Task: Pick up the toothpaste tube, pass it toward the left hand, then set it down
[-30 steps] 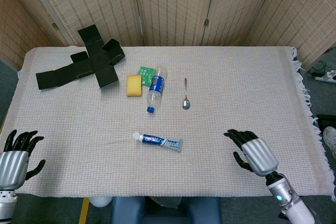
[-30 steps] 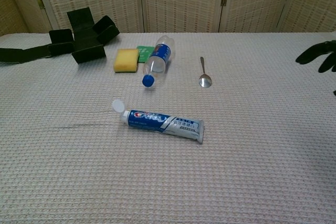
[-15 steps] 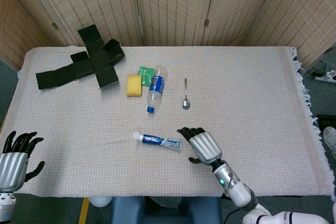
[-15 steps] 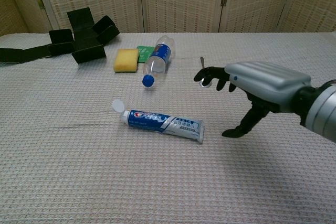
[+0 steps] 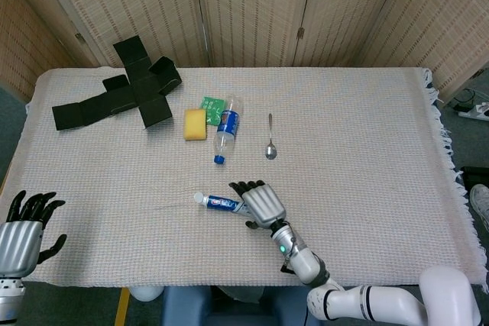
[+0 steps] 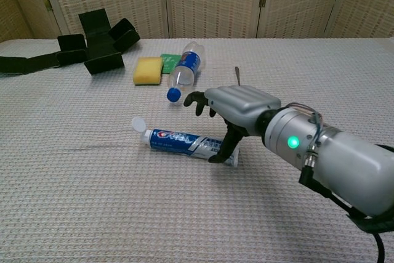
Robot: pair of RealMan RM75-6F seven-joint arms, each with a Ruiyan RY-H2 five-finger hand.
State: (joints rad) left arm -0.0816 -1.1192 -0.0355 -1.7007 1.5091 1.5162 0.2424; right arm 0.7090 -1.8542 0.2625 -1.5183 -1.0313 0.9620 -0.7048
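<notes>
Fingers spread and holding nothing, the left hand (image 5: 23,228) sits at the near left edge of the table (image 5: 367,158), well apart from everything else; only the head view shows it. Near the front middle, the right hand (image 6: 231,112) hovers over the crimped end of the toothpaste tube (image 6: 184,141), palm down, fingers (image 6: 196,100) apart and stretched out beyond the tube, the thumb reaching down on its near side next to the crimp. Nothing is gripped; whether the thumb touches the tube I cannot tell. The tube lies flat on the woven white cloth, its white flip cap open and pointing left, its crimp pointing right.

Further back lies a clear water bottle (image 5: 225,129) with a blue label and blue cap, on its side, cap toward the robot. Just left of it is a yellow sponge (image 5: 195,124), with a small green packet (image 5: 211,104) behind, tucked between sponge and bottle. Right of the bottle, a metal spoon (image 5: 270,140) lies bowl nearest. At the far left sprawls a flattened black cardboard box (image 5: 126,91).
</notes>
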